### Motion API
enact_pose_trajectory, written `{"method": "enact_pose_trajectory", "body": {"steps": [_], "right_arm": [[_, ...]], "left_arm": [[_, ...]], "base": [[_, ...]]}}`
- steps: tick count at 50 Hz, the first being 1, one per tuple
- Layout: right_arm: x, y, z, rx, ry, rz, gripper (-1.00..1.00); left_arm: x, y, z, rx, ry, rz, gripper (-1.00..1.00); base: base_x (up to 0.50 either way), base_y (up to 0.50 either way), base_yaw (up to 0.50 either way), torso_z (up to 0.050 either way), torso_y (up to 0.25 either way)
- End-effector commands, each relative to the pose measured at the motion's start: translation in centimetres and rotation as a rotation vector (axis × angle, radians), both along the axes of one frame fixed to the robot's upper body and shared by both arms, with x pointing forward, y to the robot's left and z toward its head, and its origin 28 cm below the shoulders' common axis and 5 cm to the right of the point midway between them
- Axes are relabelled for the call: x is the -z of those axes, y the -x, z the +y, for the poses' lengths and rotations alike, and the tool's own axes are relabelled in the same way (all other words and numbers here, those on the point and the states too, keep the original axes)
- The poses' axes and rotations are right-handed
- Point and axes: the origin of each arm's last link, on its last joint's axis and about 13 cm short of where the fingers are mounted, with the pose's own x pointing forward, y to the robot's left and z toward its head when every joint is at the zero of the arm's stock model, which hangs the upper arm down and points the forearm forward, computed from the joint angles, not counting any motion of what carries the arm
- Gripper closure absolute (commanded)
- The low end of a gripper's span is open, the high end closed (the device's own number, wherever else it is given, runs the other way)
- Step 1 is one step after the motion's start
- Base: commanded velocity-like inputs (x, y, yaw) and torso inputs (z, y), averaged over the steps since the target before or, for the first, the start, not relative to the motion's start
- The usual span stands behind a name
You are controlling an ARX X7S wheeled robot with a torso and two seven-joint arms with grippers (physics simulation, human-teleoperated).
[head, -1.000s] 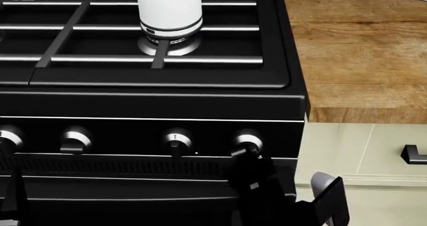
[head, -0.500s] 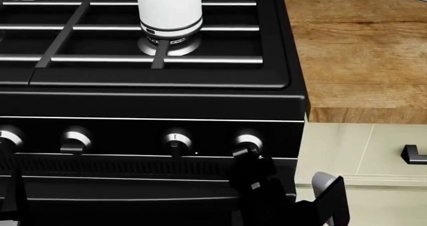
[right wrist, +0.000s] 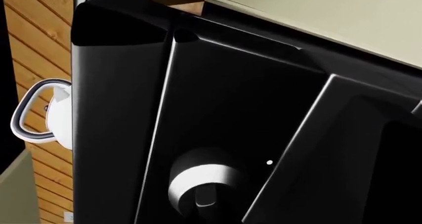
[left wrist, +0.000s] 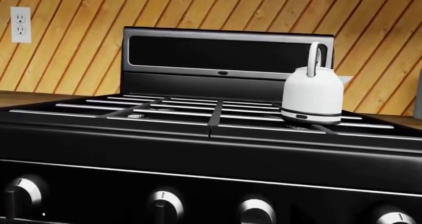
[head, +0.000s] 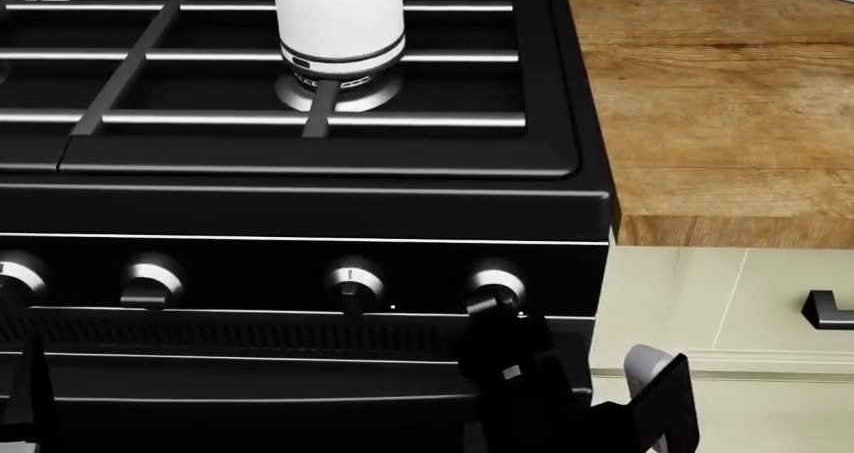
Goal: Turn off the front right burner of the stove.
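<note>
Knob work is the step in hand: the right gripper [head: 497, 318] sits at the rightmost knob [head: 495, 285] on the front panel of the stove [head: 307, 208], just below the cooktop's front right corner. Its dark body hides the fingers in the head view, and the right wrist view shows the knob [right wrist: 197, 187] close up but no fingertips, so I cannot tell how wide the jaws stand or whether they grip it. The front right burner [head: 338, 91] lies under the white kettle [head: 338, 18], near the stove's front right corner, beside the wooden counter [head: 721, 103].

To do this well, centre the jaws across the knob's raised bar, close firmly, then rotate about the knob's own axis, not dragging sideways. Judging by position, this knob likely governs that burner. The left gripper is only partly in view, at the bottom left edge of the head view.
</note>
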Motion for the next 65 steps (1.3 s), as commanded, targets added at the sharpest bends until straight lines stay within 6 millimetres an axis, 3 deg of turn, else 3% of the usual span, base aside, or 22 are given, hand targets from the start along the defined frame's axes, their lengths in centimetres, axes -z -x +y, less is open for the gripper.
{"method": "enact_pose_trajectory", "body": {"steps": [1, 11, 30, 65], "right_arm": [[-3.5, -1.4, 1.8, -0.095, -0.120, -0.205, 1.00], [-4.2, -1.3, 1.9, -0.097, -0.277, -0.194, 1.00], [-4.8, -1.4, 2.1, -0.089, -0.392, -0.194, 1.00], [-5.5, -1.3, 2.0, -0.065, -0.781, -0.100, 1.00]], "left_arm": [[-0.1, 0.0, 0.0, 0.001, -0.001, -0.001, -1.00], [-0.1, 0.0, -0.1, 0.003, -0.004, 0.001, -1.00], [0.1, -0.1, 0.0, 0.004, -0.002, 0.002, -1.00], [-0.1, 0.0, 0.0, 0.003, -0.004, 0.004, -1.00]], "base": [[0.03, 0.01, 0.02, 0.000, 0.000], [0.03, 0.01, 0.02, 0.000, 0.000], [0.03, 0.01, 0.02, 0.001, 0.000], [0.03, 0.01, 0.02, 0.001, 0.000]]}}
